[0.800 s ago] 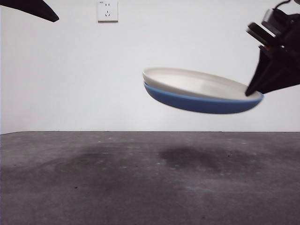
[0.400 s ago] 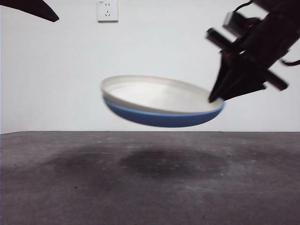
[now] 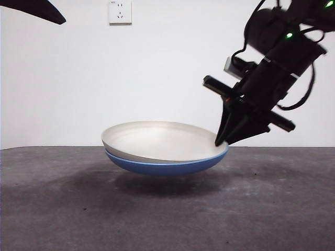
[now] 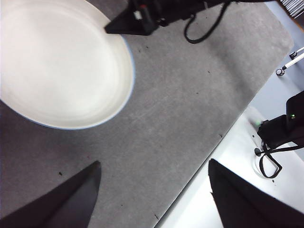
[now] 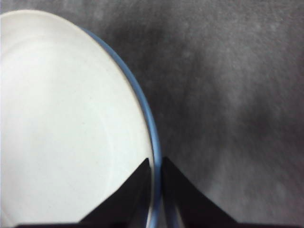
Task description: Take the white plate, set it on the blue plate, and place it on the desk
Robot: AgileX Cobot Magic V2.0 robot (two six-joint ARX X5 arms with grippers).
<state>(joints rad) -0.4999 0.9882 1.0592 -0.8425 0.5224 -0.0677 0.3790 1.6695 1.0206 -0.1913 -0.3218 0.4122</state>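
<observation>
The white plate point(image 3: 157, 140) lies stacked inside the blue plate point(image 3: 162, 167). My right gripper point(image 3: 222, 144) is shut on the rims of both at their right side and holds the stack slightly tilted, low over the dark grey desk point(image 3: 167, 219). The right wrist view shows the jaws point(image 5: 156, 161) pinching the white plate point(image 5: 66, 123) and the blue rim point(image 5: 149, 123). My left gripper point(image 4: 154, 164) is open and empty, high above the desk point(image 4: 180, 104). It looks down on the white plate point(image 4: 57, 66) and shows as a black tip point(image 3: 36, 9) in the front view.
A wall socket point(image 3: 120, 11) is on the white wall behind. The left wrist view shows the desk's edge point(image 4: 199, 166), with a white floor and black equipment point(image 4: 280, 133) beyond it.
My right gripper has carried the stacked plates down and to the left, from well above the desk to just over it.
</observation>
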